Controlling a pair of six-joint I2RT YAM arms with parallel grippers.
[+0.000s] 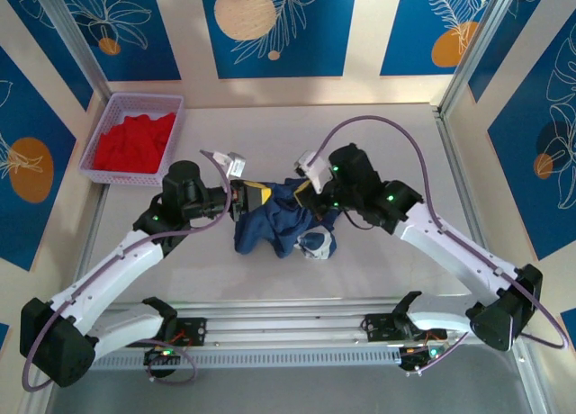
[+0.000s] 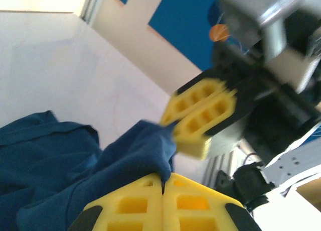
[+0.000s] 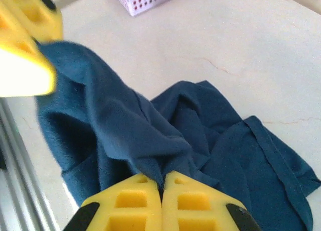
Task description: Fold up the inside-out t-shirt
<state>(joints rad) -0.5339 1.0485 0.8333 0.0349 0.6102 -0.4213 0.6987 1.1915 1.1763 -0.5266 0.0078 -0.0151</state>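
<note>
Fabric of the inside-out t-shirt (image 1: 274, 225) sits crumpled in a navy heap at the middle of the tabletop (image 1: 396, 135), between the two arms. A small pale patch (image 1: 315, 246) shows at the near right edge of the heap.

The left fingers (image 2: 131, 205) are pressed together with a fold of the t-shirt pinched in the seam between them. In the left wrist view the cloth rises from them to the right fingers (image 2: 203, 115), which meet on the same ridge of cloth.

The right wrist view shows the right fingers flat against each other, nipping a bunched fold. The rest of the shirt spreads over the tabletop beyond them.

At the far left corner stands a lilac basket (image 1: 144, 97) holding a red garment (image 1: 135, 144), well apart from the shirt.
</note>
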